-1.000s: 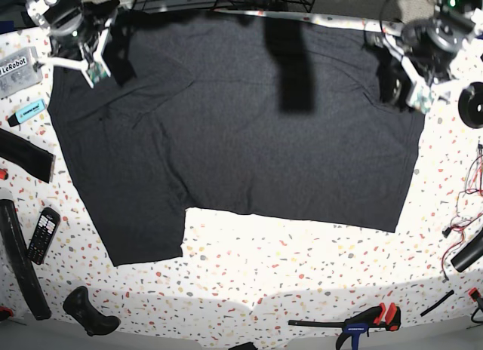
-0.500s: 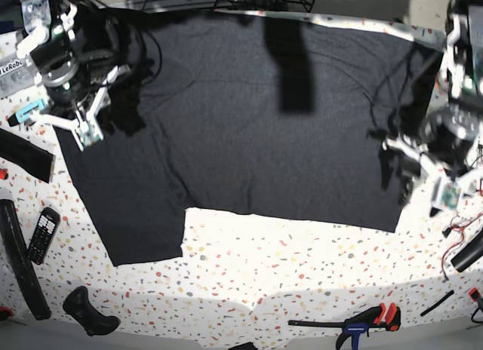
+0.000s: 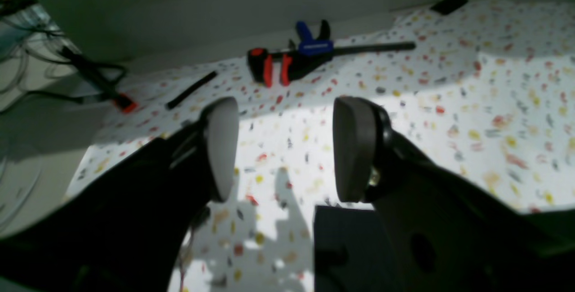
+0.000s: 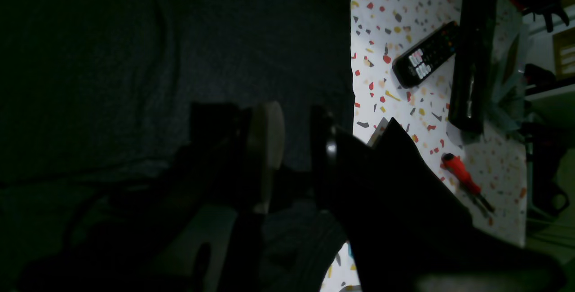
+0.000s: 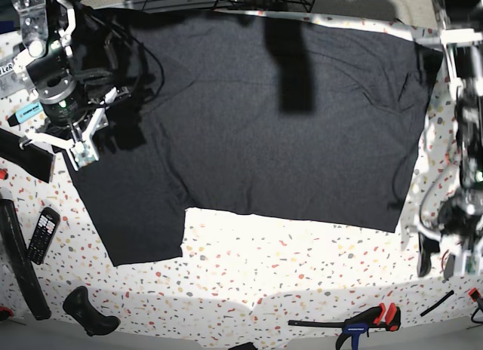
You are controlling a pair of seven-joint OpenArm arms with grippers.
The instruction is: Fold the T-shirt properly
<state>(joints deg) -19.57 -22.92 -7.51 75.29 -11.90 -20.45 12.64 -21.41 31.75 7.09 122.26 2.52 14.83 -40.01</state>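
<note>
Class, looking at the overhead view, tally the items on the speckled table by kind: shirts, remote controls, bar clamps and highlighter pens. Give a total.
T-shirt: 1
Remote control: 1
Bar clamp: 1
Highlighter pen: 1
Total: 4

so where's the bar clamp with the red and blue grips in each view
Base: bar clamp at the bottom edge, right of centre, on the speckled table.
Left wrist: bar clamp at upper centre, beyond the open left gripper.
Right wrist: not in it.
Shared landmark: the T-shirt, whose corner shows low in the left wrist view.
</note>
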